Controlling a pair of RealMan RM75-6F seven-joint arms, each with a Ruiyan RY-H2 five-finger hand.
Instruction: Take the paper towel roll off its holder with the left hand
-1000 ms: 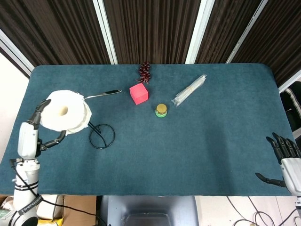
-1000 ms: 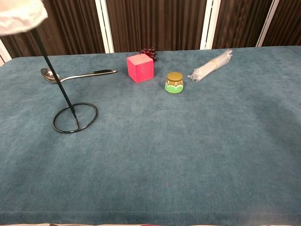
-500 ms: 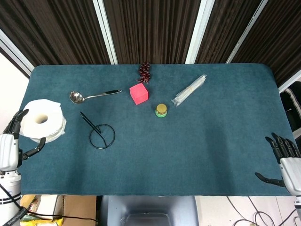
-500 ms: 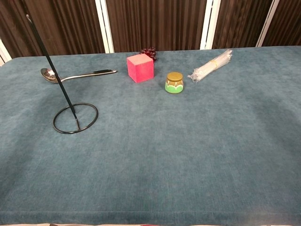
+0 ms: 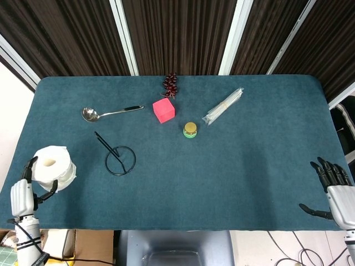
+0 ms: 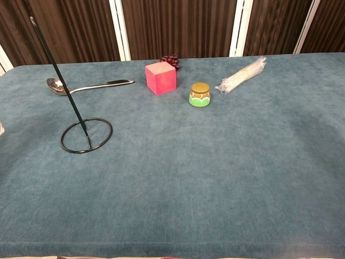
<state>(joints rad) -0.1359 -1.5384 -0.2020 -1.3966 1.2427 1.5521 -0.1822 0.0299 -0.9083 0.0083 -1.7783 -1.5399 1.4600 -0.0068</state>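
Observation:
The white paper towel roll (image 5: 53,166) is off its holder, low over the table's front left corner, core hole facing up. My left hand (image 5: 25,195) grips it from the left, fingers on its left side and thumb at its near side. In the chest view only a white sliver of the roll (image 6: 1,128) shows at the left edge. The black wire holder (image 5: 120,160) stands bare, a ring base with a thin slanted rod (image 6: 54,70). My right hand (image 5: 334,187) hangs open off the table's front right corner, holding nothing.
A metal ladle (image 5: 110,112) lies behind the holder. A pink cube (image 5: 163,110), dark grapes (image 5: 171,85), a small gold-lidded jar (image 5: 190,129) and a wrapped bundle of sticks (image 5: 223,106) sit at the table's middle back.
My left hand has carried the roll up off the rod, then left and down toward the table's front left corner. The holder now stands bare. The right hand has barely moved.

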